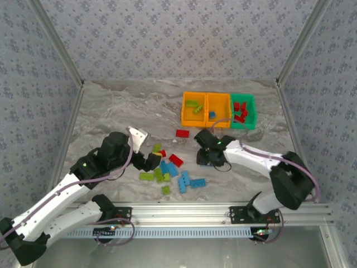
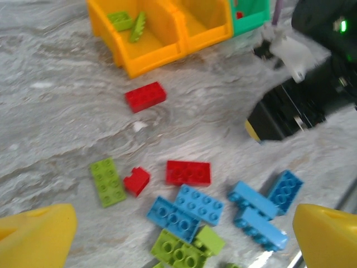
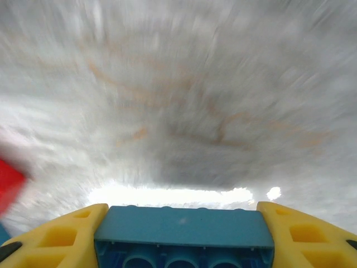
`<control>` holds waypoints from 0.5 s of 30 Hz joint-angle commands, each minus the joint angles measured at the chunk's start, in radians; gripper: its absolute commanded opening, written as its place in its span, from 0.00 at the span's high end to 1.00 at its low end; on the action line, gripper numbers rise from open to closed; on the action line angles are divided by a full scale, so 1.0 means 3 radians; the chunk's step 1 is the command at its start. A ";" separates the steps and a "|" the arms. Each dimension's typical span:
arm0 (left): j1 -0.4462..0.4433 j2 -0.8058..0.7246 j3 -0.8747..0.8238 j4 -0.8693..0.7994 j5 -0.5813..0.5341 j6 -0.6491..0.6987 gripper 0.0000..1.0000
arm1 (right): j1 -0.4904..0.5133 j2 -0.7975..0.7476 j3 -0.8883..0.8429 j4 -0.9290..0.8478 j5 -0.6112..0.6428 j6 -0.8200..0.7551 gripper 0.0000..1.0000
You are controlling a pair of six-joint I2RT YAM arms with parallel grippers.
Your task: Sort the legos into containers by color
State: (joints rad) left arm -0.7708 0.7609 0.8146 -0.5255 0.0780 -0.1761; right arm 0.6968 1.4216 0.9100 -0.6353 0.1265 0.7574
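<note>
Left wrist view is giving the sharpest look at the legos (image 2: 192, 204): red, light blue and lime green bricks are lying variously studs-up, hollow side up or on their sides on the marbled table (image 2: 56, 111), several touching in a cluster at the lower middle of the frame. The left gripper (image 1: 149, 162) is standing spread wide, its yellow fingertips (image 2: 36, 237) sitting in the two bottom corners with nothing between them. At the upper right, the right arm's dark wrist (image 2: 295, 106) is looming blurred over the table, a small green light (image 2: 341, 25) glowing on it.

The top edge is cutting off the three bins. The left orange bin (image 2: 120, 53) is holding two lime green pieces, while the middle orange bin (image 2: 209, 36) and the green bin (image 2: 251, 22) are showing little of their insides. From the top external view, a blue piece is lying in the middle orange bin and red ones in the green bin, the bins touching in a row at the upper right of the table.

In the right wrist view the right gripper (image 3: 183, 220) is pinching a blue brick (image 3: 184, 229) between its yellow fingers (image 3: 61, 234), the brick's hollow underside facing the camera and running off the bottom edge. Blur is smearing the table behind it, and a red patch (image 3: 8, 187) at the left edge is too soft to identify.
</note>
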 commanded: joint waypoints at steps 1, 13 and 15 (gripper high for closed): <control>-0.0009 -0.0052 -0.0017 0.0378 0.0422 -0.0196 0.01 | -0.0467 -0.0167 0.0497 -0.0123 0.0419 -0.0500 0.52; -0.0071 0.0023 -0.0036 -0.0128 -0.0307 -0.0863 0.01 | -0.1375 0.1899 0.2876 -0.0214 0.0117 -0.1180 0.36; -0.0067 0.0045 -0.0028 -0.0312 -0.0550 -0.0976 0.01 | -0.1400 0.2101 0.3156 -0.0382 0.0106 -0.1180 0.30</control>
State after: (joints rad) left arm -0.7876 0.7742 0.7921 -0.5095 0.0505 -0.3904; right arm 0.2825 2.0045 1.7500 -0.6235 0.1787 0.4438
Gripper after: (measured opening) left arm 0.992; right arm 0.673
